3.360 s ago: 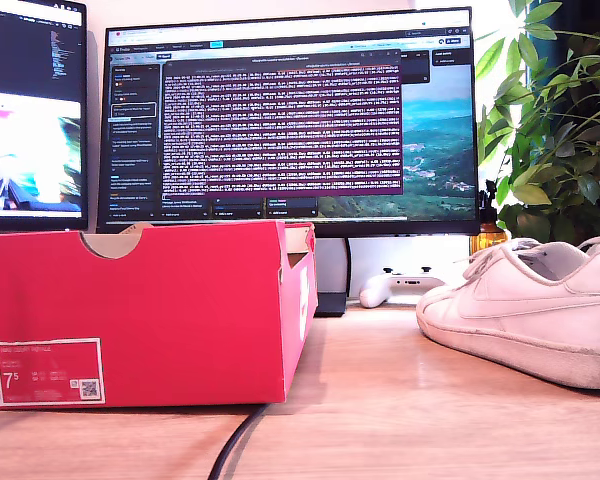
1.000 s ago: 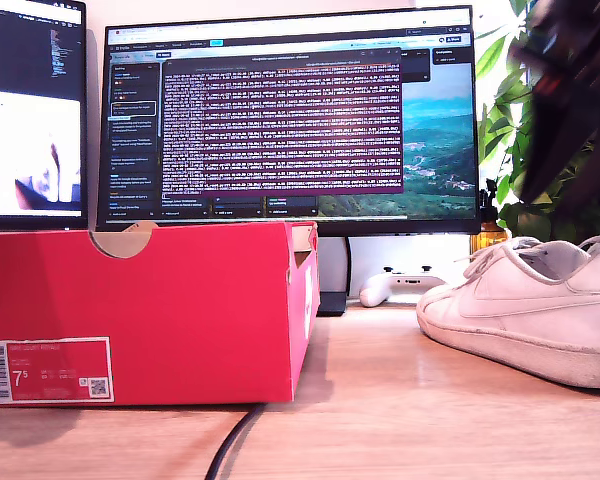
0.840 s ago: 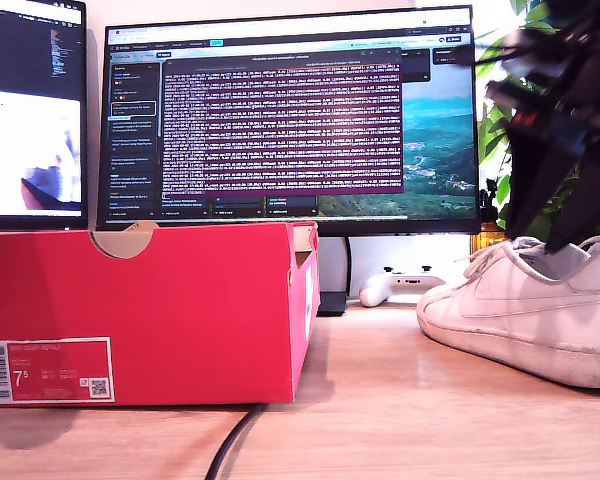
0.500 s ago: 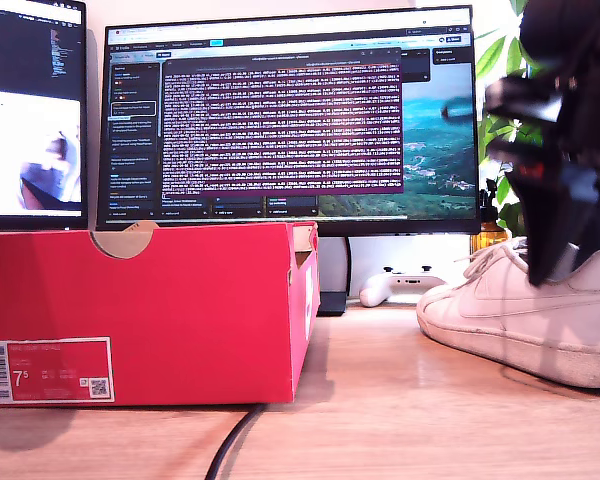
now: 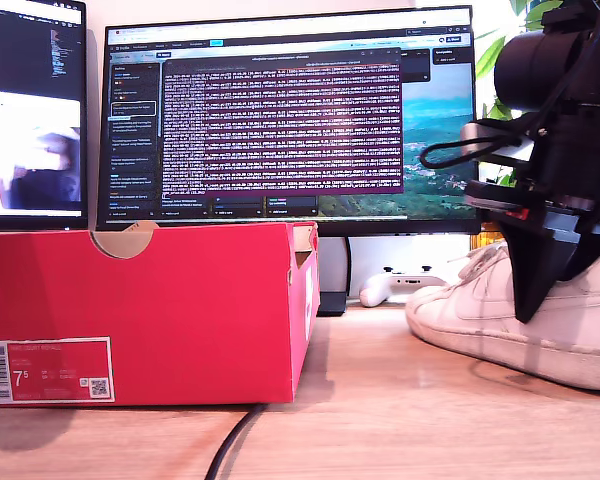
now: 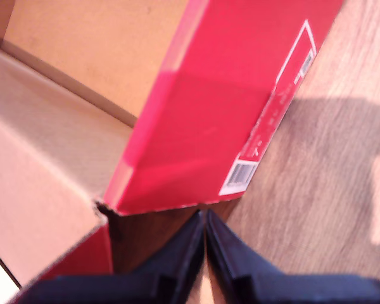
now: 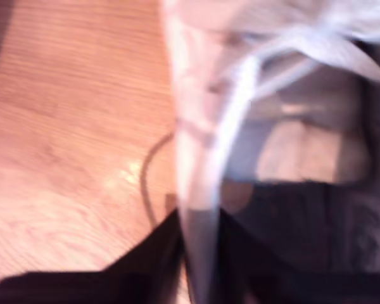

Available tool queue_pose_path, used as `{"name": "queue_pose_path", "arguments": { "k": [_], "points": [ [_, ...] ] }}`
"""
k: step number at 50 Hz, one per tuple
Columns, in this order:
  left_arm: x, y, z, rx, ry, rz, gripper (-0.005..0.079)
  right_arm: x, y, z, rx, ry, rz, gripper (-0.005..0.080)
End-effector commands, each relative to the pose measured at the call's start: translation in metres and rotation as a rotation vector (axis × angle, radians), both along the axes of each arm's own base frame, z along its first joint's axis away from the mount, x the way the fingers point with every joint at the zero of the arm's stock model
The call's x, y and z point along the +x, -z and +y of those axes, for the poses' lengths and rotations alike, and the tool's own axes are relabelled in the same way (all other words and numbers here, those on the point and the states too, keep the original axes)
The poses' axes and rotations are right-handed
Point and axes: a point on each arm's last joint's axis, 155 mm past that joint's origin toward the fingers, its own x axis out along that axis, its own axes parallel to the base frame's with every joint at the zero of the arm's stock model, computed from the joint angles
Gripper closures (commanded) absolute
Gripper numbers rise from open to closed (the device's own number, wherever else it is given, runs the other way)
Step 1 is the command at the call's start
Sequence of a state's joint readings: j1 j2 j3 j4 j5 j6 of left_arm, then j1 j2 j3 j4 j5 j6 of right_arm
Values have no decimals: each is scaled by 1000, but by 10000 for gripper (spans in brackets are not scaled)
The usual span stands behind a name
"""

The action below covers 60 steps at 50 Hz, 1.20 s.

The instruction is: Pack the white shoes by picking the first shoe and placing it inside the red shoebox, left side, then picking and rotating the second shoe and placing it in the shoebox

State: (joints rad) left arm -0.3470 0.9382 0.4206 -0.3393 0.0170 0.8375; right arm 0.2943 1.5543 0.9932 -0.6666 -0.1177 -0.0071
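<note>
The red shoebox (image 5: 145,310) sits on the worktop (image 5: 380,420) at the exterior view's left, where it was, with no shoe showing in the part of its brown inside that my first wrist view takes in. My first gripper (image 6: 204,237) hangs above the box's outer corner, by the barcode label (image 6: 272,114); its jaws are pressed together with nothing between them.

The change is to the right of the shoebox. A second ago an arm was only a blur above the white shoe (image 5: 480,315); now my second gripper (image 5: 533,290) has come down onto the shoe's collar. The shoe's toe has slid a little toward the shoebox since then, so the shoe is probably already caught. In my second wrist view the jaws pinch a thin white upright edge of the shoe (image 7: 199,190), likely the side wall of its opening, though blur hides detail.

My second arm stands steeply over the shoe, gripper pointing down, cables looped at the wrist. I judge the first pick is under way; the lift and the carry toward the shoebox remain.
</note>
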Motion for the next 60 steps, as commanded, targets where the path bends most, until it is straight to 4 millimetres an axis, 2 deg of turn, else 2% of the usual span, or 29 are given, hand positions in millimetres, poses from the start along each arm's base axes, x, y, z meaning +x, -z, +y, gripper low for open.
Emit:
{"name": "queue_pose_path", "arguments": {
  "k": [1, 11, 34, 60],
  "points": [
    [-1, 2, -1, -2, 1, 7, 764, 0, 3, 4, 12, 2, 13, 764],
    [-1, 2, -1, -2, 2, 7, 764, -2, -26, 25, 68, -5, 37, 764],
    [-4, 4, 0, 3, 2, 20, 764, 12, -128, 88, 282, 89, -86, 764],
    [-2, 3, 0, 1, 2, 13, 764, 18, -214, 195, 693, 92, -223, 763]
  ]
}}
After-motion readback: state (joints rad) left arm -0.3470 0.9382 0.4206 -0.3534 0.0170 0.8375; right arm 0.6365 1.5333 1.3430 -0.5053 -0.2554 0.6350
